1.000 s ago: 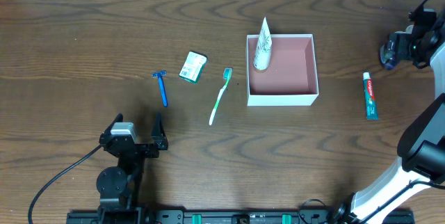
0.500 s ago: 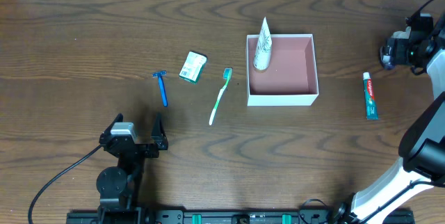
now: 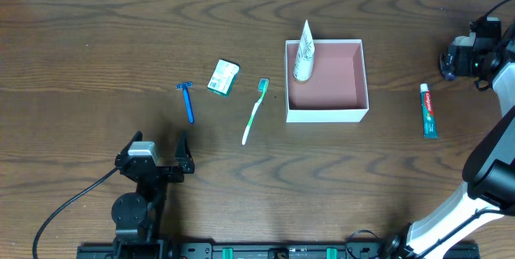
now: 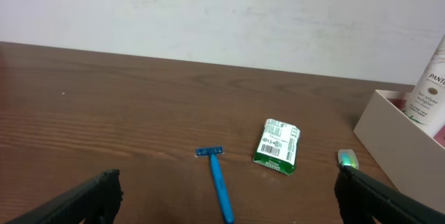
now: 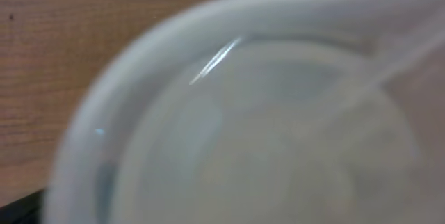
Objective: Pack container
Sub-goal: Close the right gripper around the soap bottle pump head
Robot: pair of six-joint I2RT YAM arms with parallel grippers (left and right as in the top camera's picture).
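The container, a white box with a pink inside, sits right of centre, and a white bottle leans in its back left corner. Left of it lie a green toothbrush, a green soap packet and a blue razor. A toothpaste tube lies to the container's right. My left gripper rests open near the front edge, with the razor ahead of it. My right gripper hovers at the far right, beyond the toothpaste. A blurred pale round shape fills its wrist view and hides the fingers.
The left wrist view shows the soap packet, the toothbrush head, the container's wall and the bottle to the right. A black cable trails from the left gripper. The wooden table ends at a white wall behind.
My right gripper has drifted slightly at the far right edge. The left arm and the toiletries have not moved.
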